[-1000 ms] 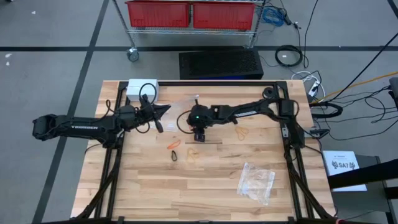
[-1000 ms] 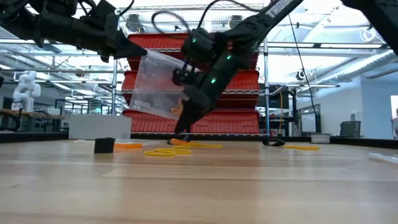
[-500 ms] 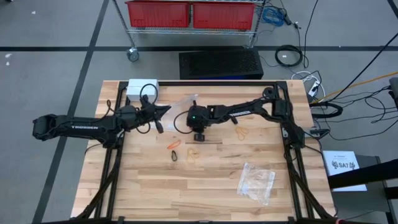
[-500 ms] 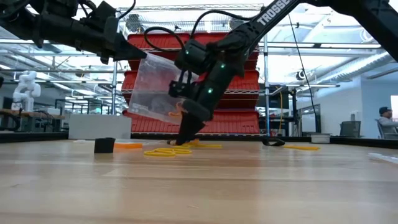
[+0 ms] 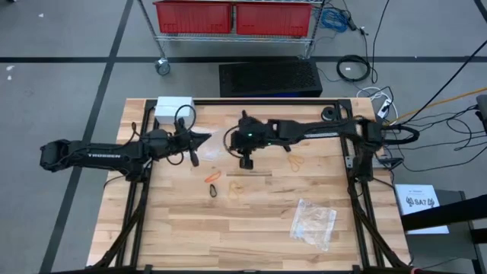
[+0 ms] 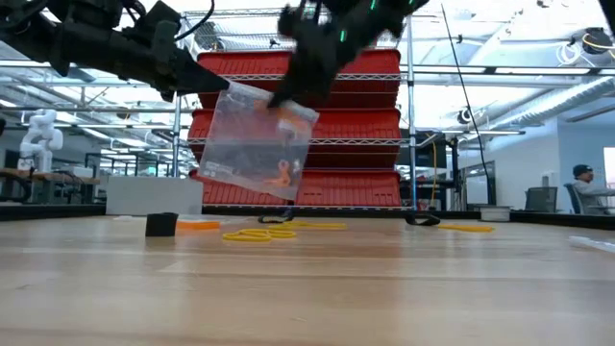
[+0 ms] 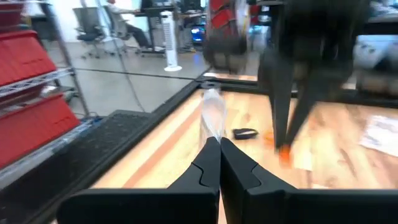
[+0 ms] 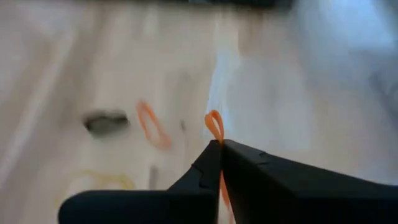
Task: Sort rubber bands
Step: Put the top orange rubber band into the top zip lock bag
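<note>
- Rubber bands: one orange band [image 8: 214, 124] is pinched in the right gripper [image 8: 221, 149], whose fingers are closed on it, the loop sticking out past the tips.
- The right gripper [image 5: 245, 158] hangs over the table's [image 5: 259, 236] middle, raised off the wood, at the upper edge of the clear bag [image 6: 255, 139] in the low view.
- The right arm [image 5: 304, 131] stretches from its base at the table's right side, nearly level, wrist bent down.
- The left gripper [image 7: 219, 149] is closed on the bag's top edge, holding it hanging in the air; some orange shows inside the bag near its bottom.
- The left arm [image 5: 99, 152] reaches in level from the left; white lettering on it reads "TROSSEN".
- Loose bands lie on the wood below: an orange one [image 5: 214, 176], a black one [image 5: 214, 190], a yellow one [image 5: 237, 186], and more yellow ones [image 5: 295, 162] to the right.
- A second bag [image 5: 313, 222] lies flat nearer the table's front right.
- A white sheet [image 5: 422, 201] off the table's right reads "SA7".
</note>
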Robot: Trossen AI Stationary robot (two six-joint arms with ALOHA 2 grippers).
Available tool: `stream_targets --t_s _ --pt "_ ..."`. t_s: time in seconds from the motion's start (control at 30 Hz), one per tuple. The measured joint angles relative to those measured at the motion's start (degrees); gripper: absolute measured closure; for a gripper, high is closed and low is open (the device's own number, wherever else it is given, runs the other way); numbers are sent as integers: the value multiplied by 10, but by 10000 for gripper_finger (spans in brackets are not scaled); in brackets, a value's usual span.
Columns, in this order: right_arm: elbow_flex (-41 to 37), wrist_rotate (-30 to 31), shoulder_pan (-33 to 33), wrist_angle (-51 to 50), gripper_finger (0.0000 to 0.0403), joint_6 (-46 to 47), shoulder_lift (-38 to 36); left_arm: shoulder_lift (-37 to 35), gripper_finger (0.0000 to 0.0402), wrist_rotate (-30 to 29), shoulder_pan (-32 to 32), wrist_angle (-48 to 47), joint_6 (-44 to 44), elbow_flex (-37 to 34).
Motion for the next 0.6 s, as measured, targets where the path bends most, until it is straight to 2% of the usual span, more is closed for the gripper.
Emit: stream_targets --t_s 0.23,0.37,0.6 --pt "1 14 13 91 403 -18 -59 13 401 26 -2 5 -2 0" --pt "1 23 8 86 403 -27 -55 15 401 50 -3 21 -15 0" --pt "0 34 6 64 403 -32 -29 15 401 57 -17 58 -13 0"
